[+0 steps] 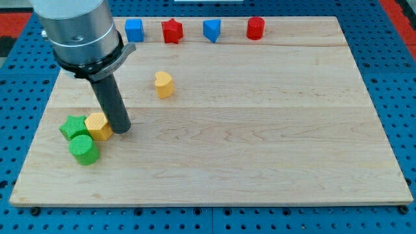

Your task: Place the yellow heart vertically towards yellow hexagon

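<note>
The yellow heart (164, 84) lies on the wooden board in the upper left part of the view. The yellow hexagon (97, 126) lies lower left, touching a green star-like block (73, 127) on its left and a green cylinder (84, 149) below it. My tip (121, 129) rests on the board just right of the yellow hexagon, close to or touching it. The tip is below and to the left of the yellow heart, well apart from it.
Along the view's top edge of the board (260, 143) stand a blue cube (134, 30), a red star (171, 30), a blue triangular block (212, 30) and a red cylinder. The arm's grey body (78, 32) covers the top left corner.
</note>
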### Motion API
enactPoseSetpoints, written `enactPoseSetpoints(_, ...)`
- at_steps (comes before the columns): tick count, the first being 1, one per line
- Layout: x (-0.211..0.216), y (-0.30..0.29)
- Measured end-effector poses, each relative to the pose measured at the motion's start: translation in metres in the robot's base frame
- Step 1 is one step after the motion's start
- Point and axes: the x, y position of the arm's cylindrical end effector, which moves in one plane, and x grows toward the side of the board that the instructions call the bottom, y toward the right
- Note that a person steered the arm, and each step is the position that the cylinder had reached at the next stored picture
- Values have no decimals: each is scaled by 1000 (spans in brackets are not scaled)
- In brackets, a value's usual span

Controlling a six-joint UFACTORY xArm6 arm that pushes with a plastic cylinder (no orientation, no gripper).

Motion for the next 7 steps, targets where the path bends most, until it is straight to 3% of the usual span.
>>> enactPoseSetpoints(1, -25, 19)
enactPoseSetpoints(2, -77, 59)
enactPoseSetpoints(5, -136, 141)
enactPoseSetpoints(7, -136, 96)
